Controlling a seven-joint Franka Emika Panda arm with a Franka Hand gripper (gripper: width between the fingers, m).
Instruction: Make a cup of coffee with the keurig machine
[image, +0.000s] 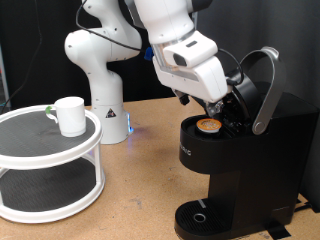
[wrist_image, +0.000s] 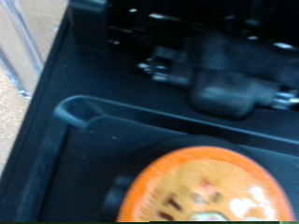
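Observation:
The keurig machine (image: 250, 165) stands at the exterior view's right with its silver-trimmed lid (image: 268, 85) swung open. A small pod with an orange top (image: 208, 125) sits in the open brew chamber. My gripper (image: 207, 106) hangs just above the pod, under the raised lid; its fingers are dark against the machine. In the wrist view the pod's orange top (wrist_image: 210, 191) fills the near edge, with the black chamber rim (wrist_image: 93, 117) around it; no fingers show there. The white cup (image: 70, 115) stands upright on a round white stand (image: 40, 150) at the exterior view's left, far from the gripper.
The white robot arm base (image: 100, 90) stands behind the stand. The machine's round drip base (image: 205, 215) has nothing on it. A wooden tabletop (image: 140, 185) lies between the stand and the machine. The stand has a lower tier.

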